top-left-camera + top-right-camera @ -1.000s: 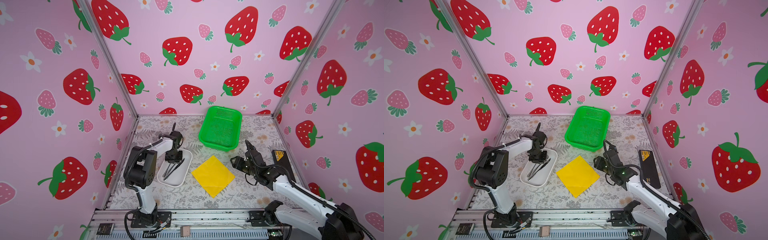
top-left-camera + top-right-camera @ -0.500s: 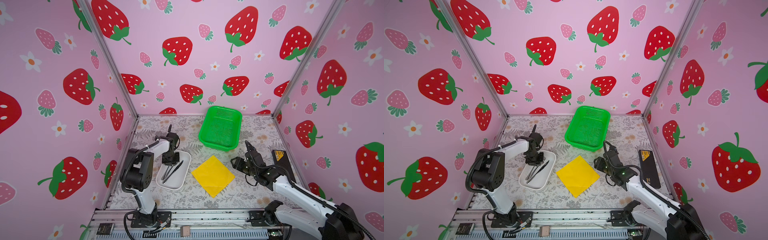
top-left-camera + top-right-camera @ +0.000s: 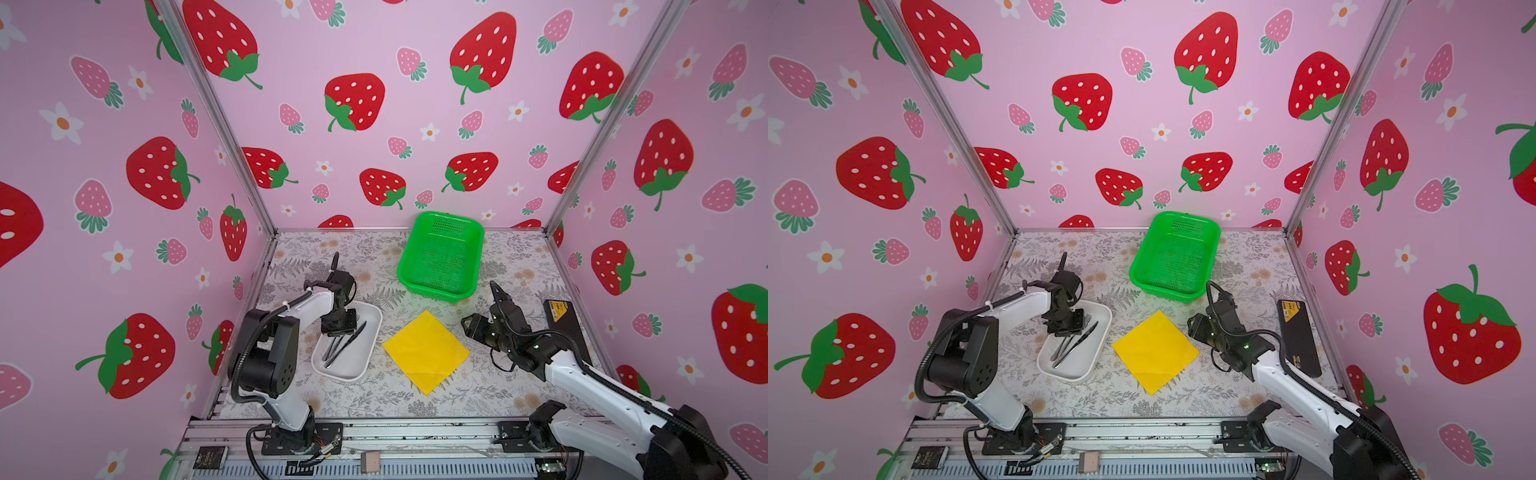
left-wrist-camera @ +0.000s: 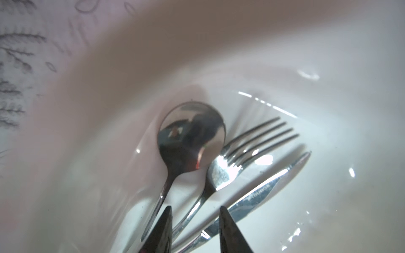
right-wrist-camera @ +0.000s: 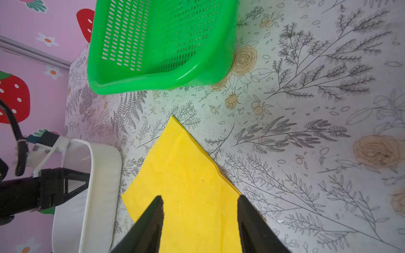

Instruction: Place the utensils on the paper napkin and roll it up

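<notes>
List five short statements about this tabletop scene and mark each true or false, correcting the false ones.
1. The utensils lie in the white tray. True.
2. The paper napkin is rolled up. False: it lies flat and unrolled.
3. The green basket holds the fork. False: the fork lies in the tray beside the spoon.
4. The right gripper is open, holding nothing. True.
5. The left gripper reaches into the tray. True.

Fig.: my remote work cell. Three pink walls (image 3: 374, 50) printed with strawberries and daisies meet at aluminium posts (image 3: 216, 116). The desk (image 3: 374, 399) wears grey botanical sheeting, evenly lit; rail (image 3: 415, 434) in front.
</notes>
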Motion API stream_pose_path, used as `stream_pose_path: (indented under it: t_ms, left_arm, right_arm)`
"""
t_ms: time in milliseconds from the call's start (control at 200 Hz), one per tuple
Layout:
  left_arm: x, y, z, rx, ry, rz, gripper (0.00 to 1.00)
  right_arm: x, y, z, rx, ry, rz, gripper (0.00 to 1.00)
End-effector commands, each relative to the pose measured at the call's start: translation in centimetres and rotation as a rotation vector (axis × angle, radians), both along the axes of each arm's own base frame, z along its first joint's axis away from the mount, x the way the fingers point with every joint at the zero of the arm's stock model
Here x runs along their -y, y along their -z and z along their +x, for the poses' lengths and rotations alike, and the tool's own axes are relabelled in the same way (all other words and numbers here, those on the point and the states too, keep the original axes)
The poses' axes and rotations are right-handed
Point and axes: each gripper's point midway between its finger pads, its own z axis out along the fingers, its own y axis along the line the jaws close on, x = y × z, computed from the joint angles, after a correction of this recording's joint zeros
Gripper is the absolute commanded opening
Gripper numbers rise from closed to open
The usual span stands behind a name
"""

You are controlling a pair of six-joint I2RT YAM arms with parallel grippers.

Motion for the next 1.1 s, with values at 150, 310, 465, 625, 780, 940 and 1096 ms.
stream_pose_path:
  t_ms: [150, 310, 465, 625, 780, 940, 1096]
  left_arm:
    - [-1.3, 0.1, 0.0, 0.091, -0.05, 0.054, 0.41]
    - [-0.4, 1.3, 0.1, 0.091, -0.039, 0.01, 0.39]
    - [-0.3, 1.6, 0.3, 0.104, -0.034, 0.013, 0.35]
    - [-0.4, 2.3, 0.3, 0.074, -0.068, 0.022, 0.25]
    - [0.2, 2.7, 0.5, 0.057, -0.095, 0.007, 0.15]
    - [1.1, 2.7, 0.5, 0.05, -0.14, -0.025, 0.09]
    - [0.6, 2.7, 0.1, 0.046, -0.142, 0.028, 0.13]
  right_arm:
    - [-0.1, 0.7, 0.1, -0.028, 0.0, -0.011, 0.56]
    - [-0.3, 0.6, 0.2, -0.026, -0.009, -0.015, 0.56]
    - [-0.2, 0.8, 0.1, -0.031, -0.012, -0.02, 0.56]
    - [0.0, 1.2, -0.1, -0.038, -0.004, -0.02, 0.56]
    - [0.0, 1.0, -0.2, -0.037, -0.003, -0.015, 0.56]
    - [0.3, 0.9, -0.3, -0.032, 0.005, -0.015, 0.56]
    - [0.3, 0.8, -0.3, -0.032, 0.007, -0.01, 0.56]
